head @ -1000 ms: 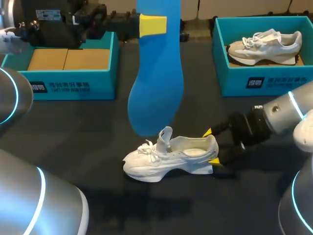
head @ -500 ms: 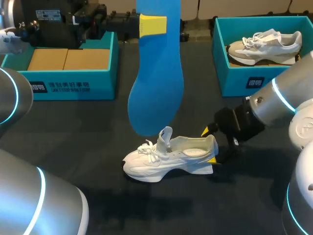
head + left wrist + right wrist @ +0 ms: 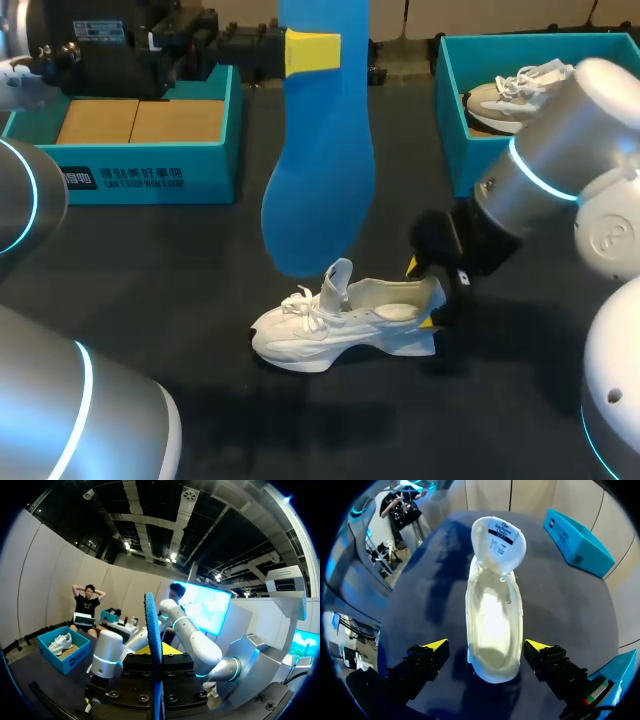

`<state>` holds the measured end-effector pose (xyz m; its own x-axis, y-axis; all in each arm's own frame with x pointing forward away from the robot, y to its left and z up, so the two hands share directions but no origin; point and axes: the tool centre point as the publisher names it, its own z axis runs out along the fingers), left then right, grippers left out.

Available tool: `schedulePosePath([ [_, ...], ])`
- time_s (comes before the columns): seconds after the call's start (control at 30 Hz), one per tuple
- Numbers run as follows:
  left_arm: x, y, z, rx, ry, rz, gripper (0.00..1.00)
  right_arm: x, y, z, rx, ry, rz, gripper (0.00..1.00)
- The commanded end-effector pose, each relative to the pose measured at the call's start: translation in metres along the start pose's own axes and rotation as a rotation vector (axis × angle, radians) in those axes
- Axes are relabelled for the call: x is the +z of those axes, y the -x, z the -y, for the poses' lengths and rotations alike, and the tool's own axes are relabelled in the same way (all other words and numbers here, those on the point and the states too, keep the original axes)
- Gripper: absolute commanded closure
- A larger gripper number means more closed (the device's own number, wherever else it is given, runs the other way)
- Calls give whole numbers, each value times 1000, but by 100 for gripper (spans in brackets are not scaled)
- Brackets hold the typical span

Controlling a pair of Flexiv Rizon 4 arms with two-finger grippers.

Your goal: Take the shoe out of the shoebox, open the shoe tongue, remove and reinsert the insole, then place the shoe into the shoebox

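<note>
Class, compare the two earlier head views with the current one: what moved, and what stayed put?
The right arm swung up and inward, now hiding part of the box behind it. The right gripper shifted slightly at the heel of the shoe and is open, gripping nothing. The shoe stayed put, and the left gripper holds the insole above it as before.

White shoe [image 3: 330, 335], blue insole [image 3: 322, 170], teal shoebox [image 3: 150, 178], black table [image 3: 150, 270].
</note>
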<state>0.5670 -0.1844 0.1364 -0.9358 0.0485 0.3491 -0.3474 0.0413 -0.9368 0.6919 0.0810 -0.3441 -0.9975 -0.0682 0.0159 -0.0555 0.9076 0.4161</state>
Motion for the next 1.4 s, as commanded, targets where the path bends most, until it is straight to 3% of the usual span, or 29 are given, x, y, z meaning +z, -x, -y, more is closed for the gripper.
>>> schedulePosePath([
  [0.03,2,1,-1,1,-2,0,100,-9,-2,-3,15,-285,11,0],
  [0.37,2,1,-1,1,-2,0,100,-8,-6,-10,13,-376,12,0],
  [0.93,2,1,-1,1,-2,0,100,-4,1,-23,-36,-366,41,0],
  [1.2,2,1,-1,1,-2,0,100,-6,21,-36,-74,-362,61,0],
  [1.4,2,1,-1,1,-2,0,100,12,36,-48,-95,-369,59,0],
])
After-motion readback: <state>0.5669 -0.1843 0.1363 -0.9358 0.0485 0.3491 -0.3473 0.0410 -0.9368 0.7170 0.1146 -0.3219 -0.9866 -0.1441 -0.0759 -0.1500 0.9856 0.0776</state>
